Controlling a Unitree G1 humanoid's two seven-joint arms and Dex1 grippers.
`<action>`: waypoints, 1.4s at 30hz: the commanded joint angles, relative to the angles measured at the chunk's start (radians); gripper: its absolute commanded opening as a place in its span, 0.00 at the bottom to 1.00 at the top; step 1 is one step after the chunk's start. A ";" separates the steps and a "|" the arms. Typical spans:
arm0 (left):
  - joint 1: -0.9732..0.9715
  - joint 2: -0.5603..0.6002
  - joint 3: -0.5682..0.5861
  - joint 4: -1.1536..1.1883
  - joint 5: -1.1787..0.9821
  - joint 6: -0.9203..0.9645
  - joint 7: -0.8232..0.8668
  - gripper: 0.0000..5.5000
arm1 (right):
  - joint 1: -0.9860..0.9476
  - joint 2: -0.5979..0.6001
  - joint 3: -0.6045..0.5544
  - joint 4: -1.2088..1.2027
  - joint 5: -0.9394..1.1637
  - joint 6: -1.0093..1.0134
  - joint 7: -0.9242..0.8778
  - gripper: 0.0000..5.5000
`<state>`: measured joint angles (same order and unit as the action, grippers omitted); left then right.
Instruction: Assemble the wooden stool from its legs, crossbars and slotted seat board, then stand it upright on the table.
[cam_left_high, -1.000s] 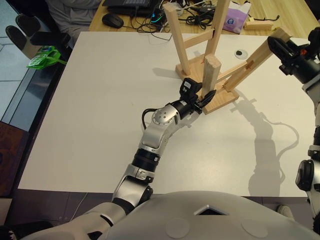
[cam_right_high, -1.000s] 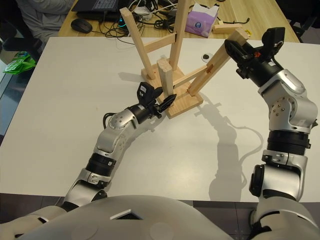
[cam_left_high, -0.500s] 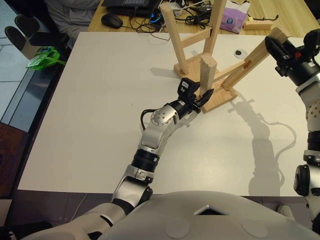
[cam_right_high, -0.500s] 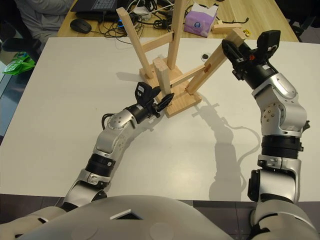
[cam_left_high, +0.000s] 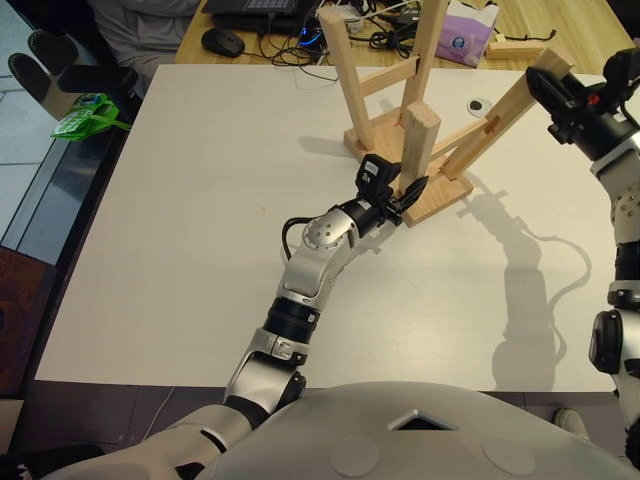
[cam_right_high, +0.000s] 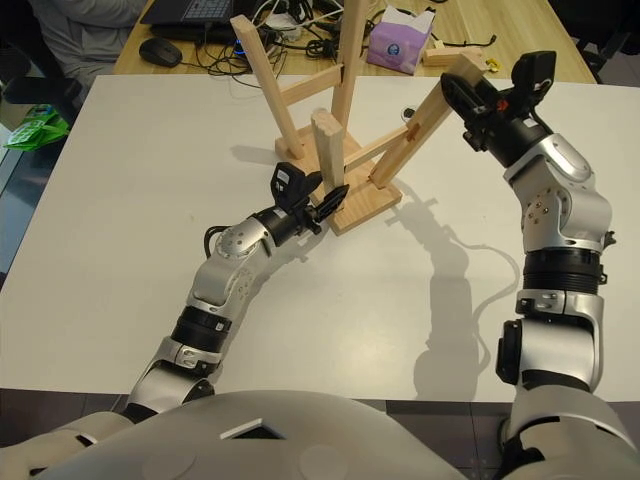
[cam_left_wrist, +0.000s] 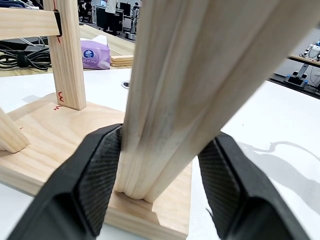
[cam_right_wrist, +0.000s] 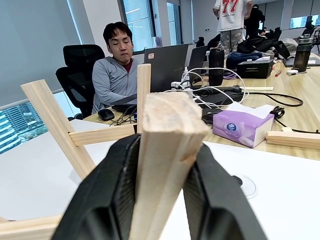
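Left gripper (cam_left_high: 403, 196) is clamped on the foot of the near leg (cam_left_high: 417, 150), w/ its fingers (cam_left_wrist: 100, 175) pressing both sides just above where the leg meets the seat board (cam_left_high: 440, 197). Right gripper (cam_left_high: 560, 95) is closed on the top end of the tilted leg (cam_left_high: 495, 125), which leans outward to the robot's right rather than standing square.

The stool is upside down toward the far side of the table (cam_left_high: 200, 200): board flat on the tabletop, legs pointing up. The far legs (cam_left_high: 345, 75) stand in the board, joined by a crossbar (cam_left_high: 385, 80). A second crossbar (cam_left_high: 458, 138) runs btwn the near leg and the tilted leg.

Progress, as I judge it: mostly built. All four legs are in or at the board, and at least two crossbars are fitted. Can't tell whether any more are in. Left to do: prob. bring the tilted leg square & seat it fully, check the joints, then flip the whole thing onto its feet. It's not yet upright.
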<state>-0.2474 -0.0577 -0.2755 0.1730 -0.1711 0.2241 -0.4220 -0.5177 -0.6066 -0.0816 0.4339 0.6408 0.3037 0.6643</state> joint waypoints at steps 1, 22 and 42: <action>0.013 -0.059 -0.027 -0.008 -0.042 0.028 -0.033 0.43 | 0.143 0.048 0.181 0.211 -0.211 0.071 0.048 0.20; 0.062 -0.008 -0.049 -0.042 -0.036 -0.013 -0.080 0.42 | 0.084 0.039 0.202 0.350 -0.253 -0.022 0.042 0.20; 0.044 0.007 -0.056 -0.043 -0.006 -0.099 -0.084 0.42 | 0.085 0.089 0.332 0.226 -0.273 -0.006 0.051 0.20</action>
<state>-0.1960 -0.0377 -0.2844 0.1534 -0.1645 0.1543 -0.4261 -0.6282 -0.5900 0.0175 0.6053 0.6409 0.1858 0.7472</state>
